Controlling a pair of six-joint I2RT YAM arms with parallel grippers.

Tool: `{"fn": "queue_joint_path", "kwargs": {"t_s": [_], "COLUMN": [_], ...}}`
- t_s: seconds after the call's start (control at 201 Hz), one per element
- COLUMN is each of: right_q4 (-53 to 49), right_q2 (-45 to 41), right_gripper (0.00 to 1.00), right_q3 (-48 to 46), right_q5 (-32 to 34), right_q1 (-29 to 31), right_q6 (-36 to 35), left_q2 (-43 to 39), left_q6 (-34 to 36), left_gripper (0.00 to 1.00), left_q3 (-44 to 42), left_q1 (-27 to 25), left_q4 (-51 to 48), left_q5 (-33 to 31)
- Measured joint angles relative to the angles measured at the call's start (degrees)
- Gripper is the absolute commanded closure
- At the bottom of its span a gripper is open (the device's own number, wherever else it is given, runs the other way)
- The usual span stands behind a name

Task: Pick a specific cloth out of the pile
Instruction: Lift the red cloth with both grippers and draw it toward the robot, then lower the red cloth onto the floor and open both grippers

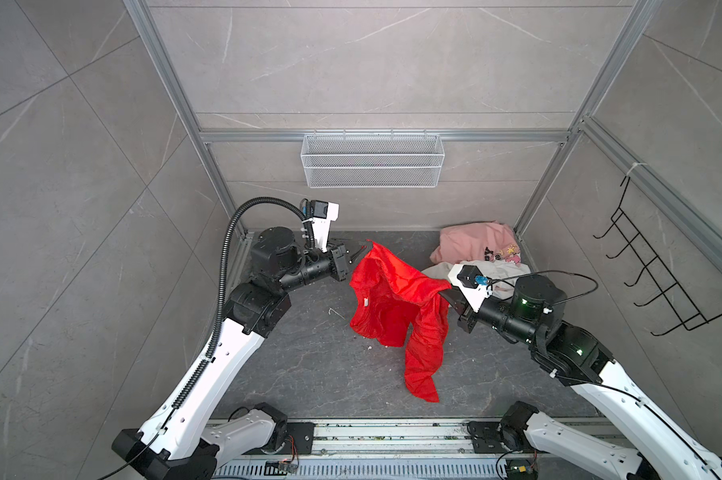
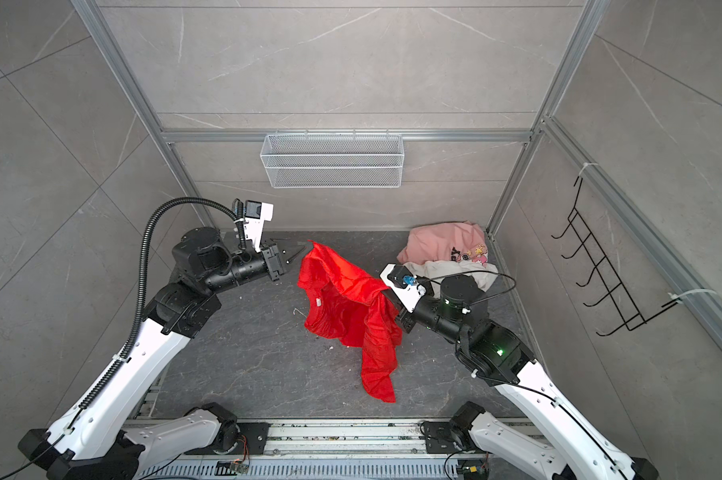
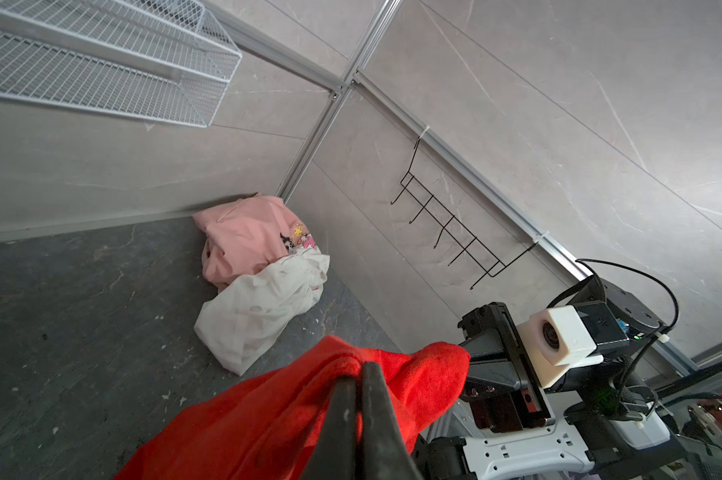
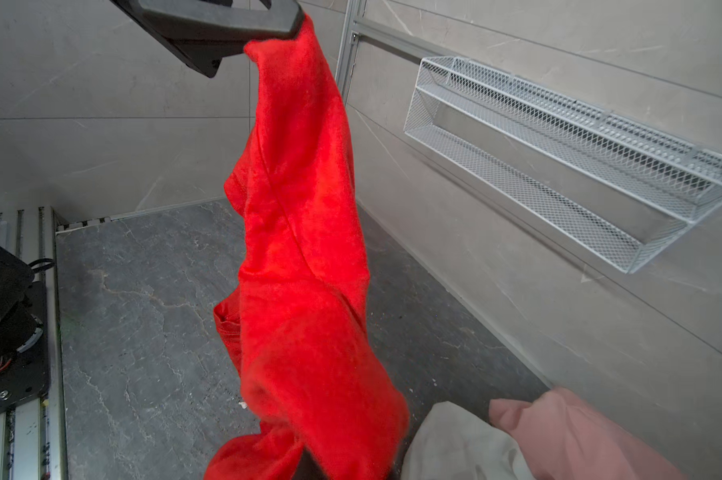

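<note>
While red cloth (image 1: 392, 303) hangs between both, left hand (image 3: 361, 369) pinching one corner, right hand (image 3: 470, 362) pinching another fold, pile (image 1: 473, 247) at counter's (image 1: 301, 374) back corner.

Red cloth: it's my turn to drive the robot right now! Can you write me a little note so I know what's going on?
Left gripper: shut on a top corner of the red cloth.
Right gripper: shut on another part of its top edge.
Red cloth: held up between the two grippers, hanging over the dark floor. I cannot tell if its low end touches.
Pile: pink garment and white garment, in the far right corner.
Done: red cloth is out of the pile.
Left: probably just set it down away from the pile.
</note>
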Motion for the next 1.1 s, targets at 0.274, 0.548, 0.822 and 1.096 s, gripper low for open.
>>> {"fn": "queue_joint_path", "kwargs": {"t_s": [0.274, 0.548, 0.822, 1.096], "right_q4": [2.5, 6.1, 2.9, 1.6], "right_q2": [0.8, 3.3, 3.8, 3.7], "right_gripper": [1.0, 1.0, 1.0, 1.0], "right_q3": [-4.6, -8.7, -10.4, -16.4], "right_q5": [-2.4, -4.3, -4.2, -3.6], "right_q1": [0.4, 0.8, 1.3, 1.4], "right_q6": [3.3, 6.4, 15.2, 26.4], "left_q2": [-2.6, -4.1, -5.2, -6.6], "left_q6": [0.9, 2.0, 1.7, -0.9], "left_gripper": [1.0, 1.0, 1.0, 1.0], "left_q3": [-2.8, -7.2, -13.3, -21.0], "left_q1": [0.0, 0.0, 0.0, 0.0], "left_q4": [-4.0, -8.1, -10.3, -11.8], "left_q5": [-2.3, -5.3, -6.1, -5.7]}}
